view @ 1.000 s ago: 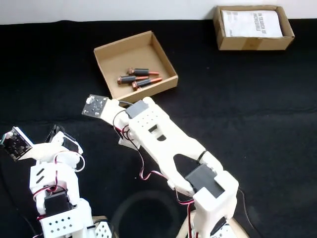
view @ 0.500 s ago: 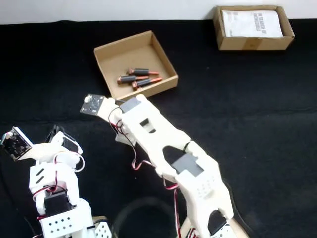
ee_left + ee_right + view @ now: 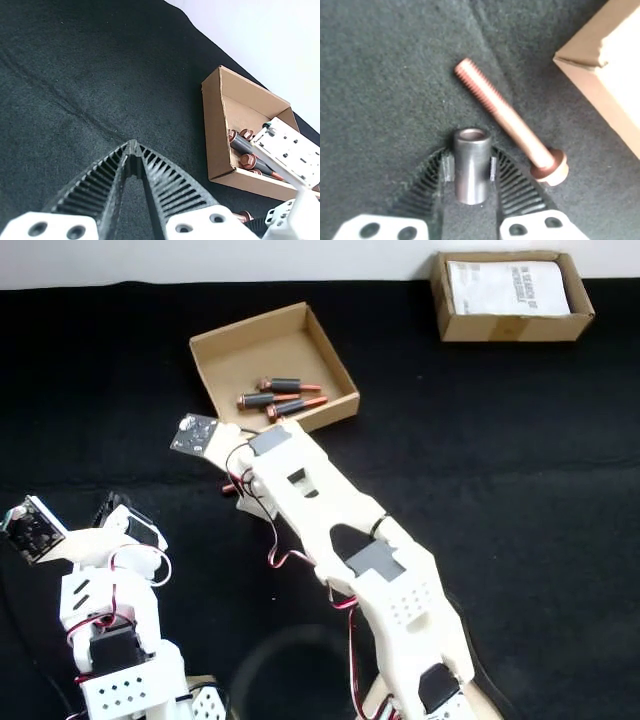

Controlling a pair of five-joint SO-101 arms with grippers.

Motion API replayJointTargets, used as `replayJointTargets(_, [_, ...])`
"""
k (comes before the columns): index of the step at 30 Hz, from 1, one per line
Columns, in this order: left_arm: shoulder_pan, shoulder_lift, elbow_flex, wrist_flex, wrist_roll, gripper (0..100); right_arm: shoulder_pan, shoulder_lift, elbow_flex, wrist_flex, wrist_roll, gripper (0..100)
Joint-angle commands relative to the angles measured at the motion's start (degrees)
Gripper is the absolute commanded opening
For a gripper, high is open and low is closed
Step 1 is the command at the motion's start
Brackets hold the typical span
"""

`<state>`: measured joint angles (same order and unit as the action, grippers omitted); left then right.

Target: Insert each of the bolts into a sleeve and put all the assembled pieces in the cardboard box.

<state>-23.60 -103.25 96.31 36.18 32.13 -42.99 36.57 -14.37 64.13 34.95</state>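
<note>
My right gripper (image 3: 470, 161) is shut on a dark grey sleeve (image 3: 470, 172), its open end facing up toward the camera. A copper bolt (image 3: 512, 125) lies on the black cloth right beside the sleeve, head toward the gripper. In the high view the right arm (image 3: 300, 490) ends just in front of the cardboard box (image 3: 340, 368), and the bolt's end (image 3: 228, 487) peeks out beside it. Four assembled pieces (image 3: 280, 398) lie in the box. My left gripper (image 3: 132, 148) is shut and holds nothing, at the near left (image 3: 112, 510).
A second cardboard box (image 3: 512, 298) with a printed sheet inside stands at the far right. The black cloth (image 3: 500, 460) covers the table. In the left wrist view the box (image 3: 220, 130) and a white part of the right arm show ahead.
The right arm's wrist has shifted a little toward the cardboard box and its elbow has swung left. The left arm has not moved.
</note>
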Motion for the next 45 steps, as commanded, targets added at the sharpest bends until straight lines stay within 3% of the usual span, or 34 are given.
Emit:
replayJointTargets(1, [-0.7, -0.8, 0.8, 0.4, 0.3, 1, 1.6, 0.0, -3.8, 5.3, 0.4, 0.8])
replayJointTargets(9, [-0.4, -0.7, 0.8, 0.4, 0.3, 1, 4.4, 0.0, -34.8, 27.2, -0.2, 0.8])
replayJointTargets(12, [-0.4, -0.7, 0.8, 0.4, 0.3, 1, 7.4, 0.2, -50.2, 36.0, -3.7, 0.8])
replayJointTargets(19, [-0.4, -0.6, 0.8, 0.8, 0.2, 1, 18.6, -3.3, -72.3, 37.1, -12.1, 0.8])
replayJointTargets(22, [-0.3, -0.6, 0.8, 3.1, -6.9, 1, 21.8, -9.5, -72.1, 37.1, -15.4, 0.8])
replayJointTargets(28, [0.3, -0.6, 0.8, 7.0, -23.5, 1, 25.7, -26.3, -56.5, 37.1, -16.8, 0.8])
replayJointTargets(36, [5.2, -0.7, 0.8, 12.5, -26.3, 1, 29.9, -55.2, -22.8, 37.0, -16.8, 0.8])
replayJointTargets(45, [8.1, -0.7, -0.9, 18.0, -63.0, 1, 36.1, -83.0, 7.2, 36.7, -16.8, 0.8])
